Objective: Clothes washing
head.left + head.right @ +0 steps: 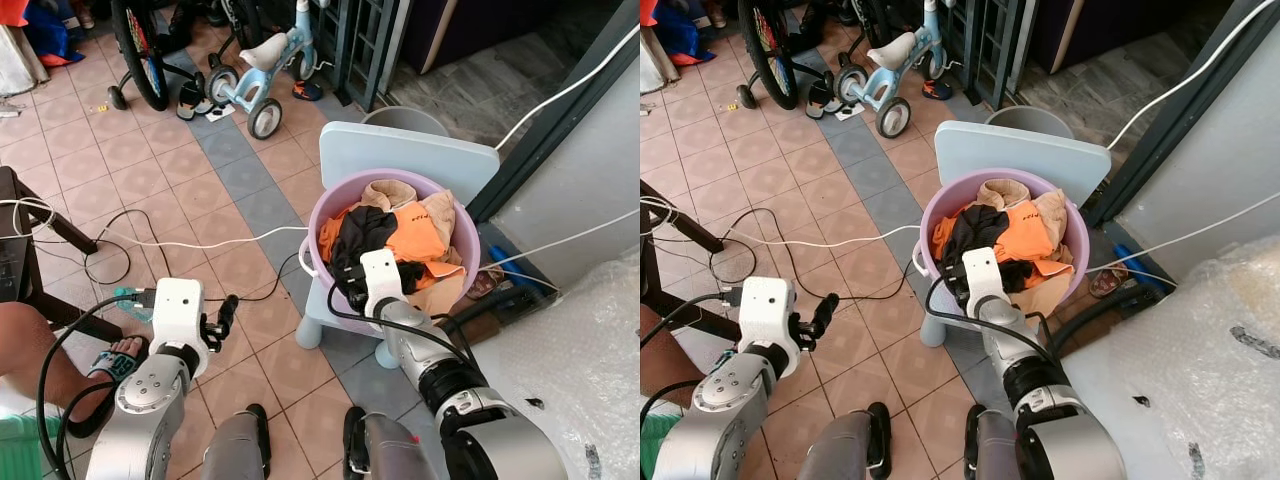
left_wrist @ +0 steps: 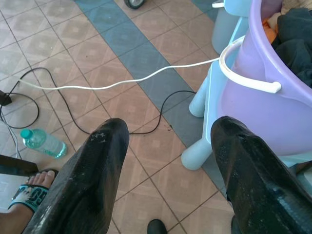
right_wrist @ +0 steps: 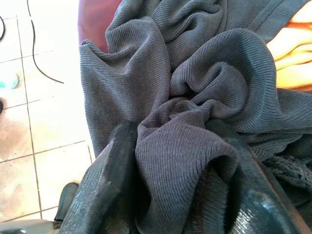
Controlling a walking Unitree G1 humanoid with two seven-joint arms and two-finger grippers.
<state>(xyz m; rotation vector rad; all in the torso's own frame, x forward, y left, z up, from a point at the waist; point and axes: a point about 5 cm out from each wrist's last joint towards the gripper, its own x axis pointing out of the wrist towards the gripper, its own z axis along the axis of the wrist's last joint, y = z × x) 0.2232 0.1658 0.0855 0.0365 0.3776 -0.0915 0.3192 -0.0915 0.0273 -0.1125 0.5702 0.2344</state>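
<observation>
Gripping dark garment [image 3: 185, 122] in purple basin [image 1: 325, 215]: right gripper [image 3: 180, 161]; left gripper [image 2: 168, 161] jaws apart.

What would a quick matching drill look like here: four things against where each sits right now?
Things:
1. right tool
2. left tool
3. bucket
4. bottle

Places or states:
A. on the pale blue chair
B. lying on the floor tiles
C. shut on the dark garment
D. open, over the floor

Pairs: 1-C, 2-D, 3-A, 4-B
</observation>
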